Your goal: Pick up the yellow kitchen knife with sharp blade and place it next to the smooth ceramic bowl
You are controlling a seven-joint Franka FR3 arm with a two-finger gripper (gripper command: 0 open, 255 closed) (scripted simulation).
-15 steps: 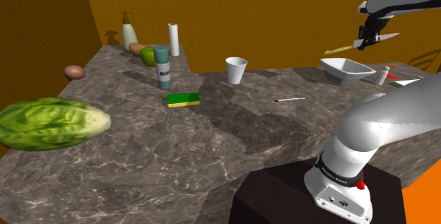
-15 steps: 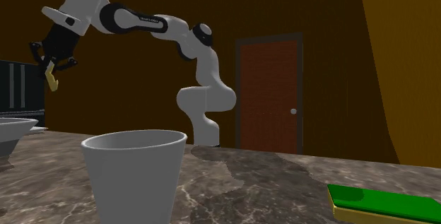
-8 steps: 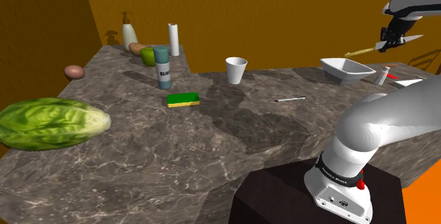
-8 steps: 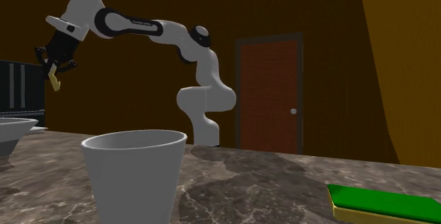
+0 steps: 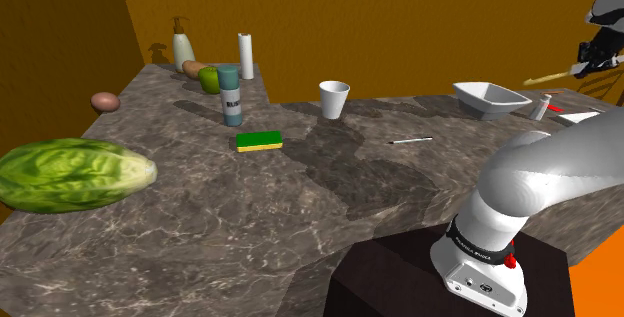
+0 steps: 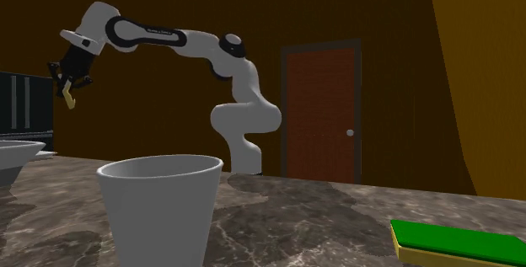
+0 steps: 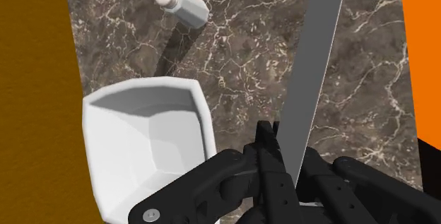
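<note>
- Hanging high above the surface (image 7: 240, 53), the knife (image 7: 314, 67) is sitting clenched between the fingers (image 7: 267, 160).
- Its grey blade is pointing straight out from the fingers, running lengthwise over bare marble just beside the white bowl (image 7: 148, 138).
- Lowering straight down is looking sufficient; a shaker (image 7: 181, 3) is standing beyond the bowl.

The knife (image 7: 311, 67) runs off the picture's edge ahead of the gripper (image 7: 283, 160), whose fingers (image 7: 212, 179) hide its handle and the near corner of the bowl (image 7: 141, 138).
</note>
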